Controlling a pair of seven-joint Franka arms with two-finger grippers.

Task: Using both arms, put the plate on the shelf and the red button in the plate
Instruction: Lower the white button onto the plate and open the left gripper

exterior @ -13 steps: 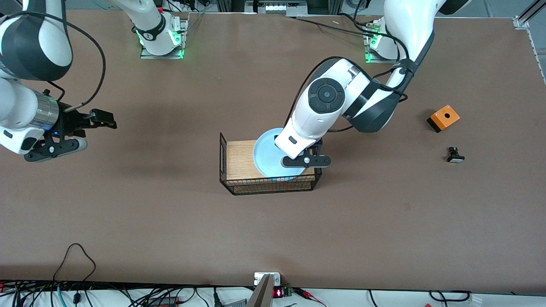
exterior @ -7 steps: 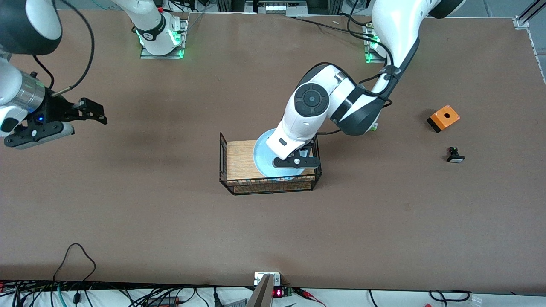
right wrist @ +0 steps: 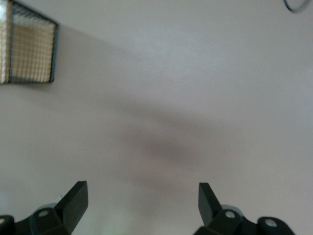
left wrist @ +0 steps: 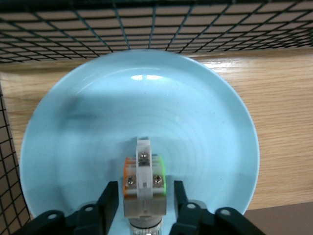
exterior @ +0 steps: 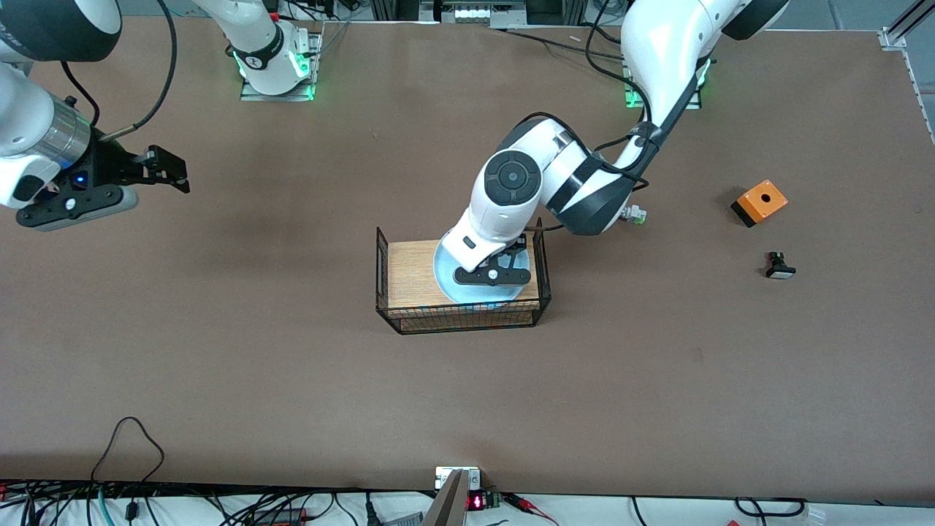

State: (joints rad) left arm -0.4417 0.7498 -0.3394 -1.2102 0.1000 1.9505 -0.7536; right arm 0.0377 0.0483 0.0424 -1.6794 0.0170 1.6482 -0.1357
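The pale blue plate (exterior: 447, 272) lies in the wire basket (exterior: 460, 318), at the end nearer the left arm. My left gripper (exterior: 501, 263) is down inside the basket over the plate. In the left wrist view the plate (left wrist: 146, 107) fills the frame and a white-bodied button switch (left wrist: 145, 182) with orange and green sides rests on it between my left gripper's (left wrist: 143, 190) fingers. A gap shows on each side, so the gripper is open. The button's cap is hidden. My right gripper (exterior: 169, 172) is open and empty over bare table at the right arm's end (right wrist: 143, 196).
The basket has a wooden floor (exterior: 409, 274) and black wire walls (left wrist: 146, 24). A white part with a green cap (exterior: 632, 214) lies beside the left arm's elbow. An orange box (exterior: 760, 201) and a black button with a white face (exterior: 779, 267) lie toward the left arm's end.
My left gripper has moved along the basket over the plate's middle and lower. My right gripper has drawn back toward the robots' side of the table.
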